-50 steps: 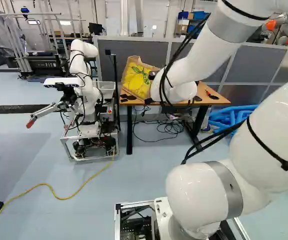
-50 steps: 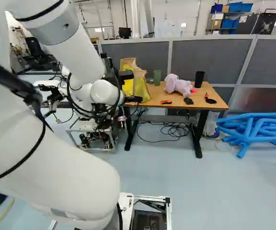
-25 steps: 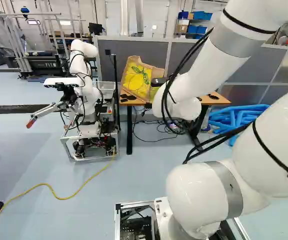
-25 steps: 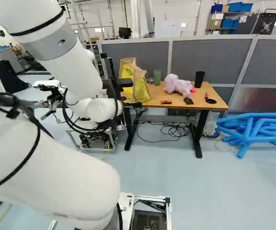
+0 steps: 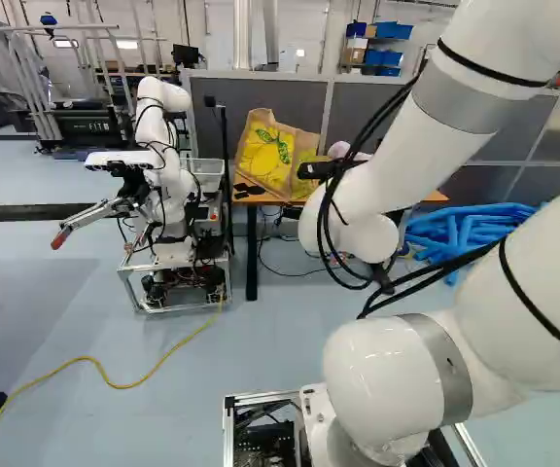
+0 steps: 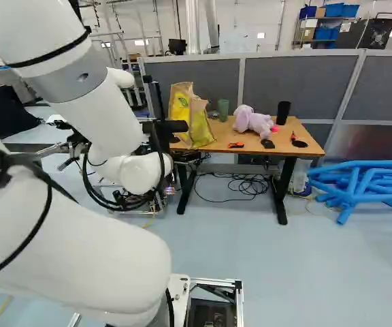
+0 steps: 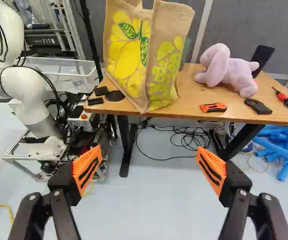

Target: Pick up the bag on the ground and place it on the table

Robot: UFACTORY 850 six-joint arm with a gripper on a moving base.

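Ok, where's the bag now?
The bag stands on the table, at its left end in the right base view, beside the green cup.

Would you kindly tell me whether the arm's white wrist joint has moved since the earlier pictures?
Yes: in the right base view, the wrist joint, at first level with the table, now shows below its top.

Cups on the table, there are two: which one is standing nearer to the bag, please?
The green cup. It stands close beside the bag, while the black cup is farther away, beyond the plush toy.
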